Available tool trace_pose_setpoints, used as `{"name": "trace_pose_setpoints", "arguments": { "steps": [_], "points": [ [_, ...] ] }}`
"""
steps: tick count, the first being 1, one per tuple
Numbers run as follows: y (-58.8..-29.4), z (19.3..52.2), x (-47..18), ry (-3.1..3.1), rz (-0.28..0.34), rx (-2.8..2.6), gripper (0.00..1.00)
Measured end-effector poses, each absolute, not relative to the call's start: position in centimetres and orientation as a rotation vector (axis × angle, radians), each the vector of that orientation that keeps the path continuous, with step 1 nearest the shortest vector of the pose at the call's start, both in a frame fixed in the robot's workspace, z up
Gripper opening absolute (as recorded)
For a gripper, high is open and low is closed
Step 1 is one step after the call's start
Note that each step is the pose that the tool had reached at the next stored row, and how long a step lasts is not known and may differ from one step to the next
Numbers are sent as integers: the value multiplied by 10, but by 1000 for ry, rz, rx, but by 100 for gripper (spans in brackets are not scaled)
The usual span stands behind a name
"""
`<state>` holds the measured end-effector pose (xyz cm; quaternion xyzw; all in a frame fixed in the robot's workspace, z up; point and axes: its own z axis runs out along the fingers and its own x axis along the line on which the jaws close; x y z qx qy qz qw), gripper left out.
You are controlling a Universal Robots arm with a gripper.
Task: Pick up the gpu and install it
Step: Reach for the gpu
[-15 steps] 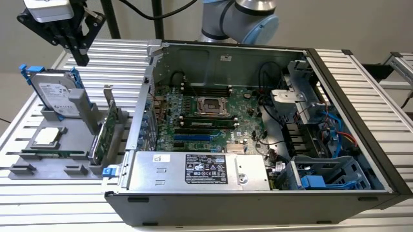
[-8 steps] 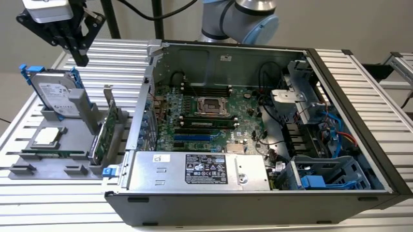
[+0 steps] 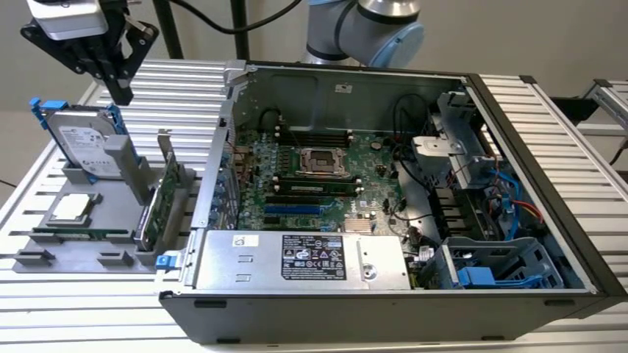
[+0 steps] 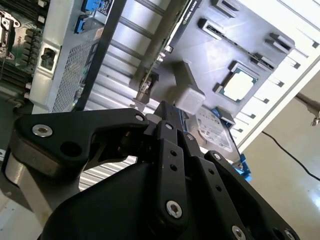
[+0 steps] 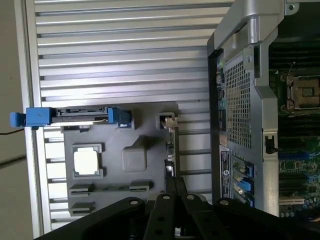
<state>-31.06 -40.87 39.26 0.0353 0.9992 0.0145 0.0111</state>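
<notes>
Place: a robotics lab bench is looking likeliest.
Bench: a slatted metal table (image 3: 549,103) is carrying everything.
Robot: an arm (image 3: 363,29) is standing at the far side of an open case (image 3: 393,323).
Case: its board (image 3: 314,169) is lying bare, with wiring showing.
Fixture: a grey holder (image 3: 79,254) is holding a drive (image 3: 88,143), the gpu (image 3: 162,198) and a chip (image 3: 73,209) in moulded slots.
Floor: a plain pale floor (image 4: 280,190) is showing beside the table, with a loose cable (image 4: 290,155) lying across it.

In the first wrist view, one end of the graphics card (image 5: 171,150) is covered by the gripper (image 5: 176,185). The arm (image 3: 368,29) is cut off by the exterior view's top edge.
</notes>
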Motion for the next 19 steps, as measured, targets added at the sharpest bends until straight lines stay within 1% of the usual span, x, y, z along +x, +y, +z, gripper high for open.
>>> {"name": "trace_pose_setpoints", "arguments": {
  "steps": [19],
  "points": [
    [-430, 393, -311, 3117, 45, 110, 0]
  ]
}}
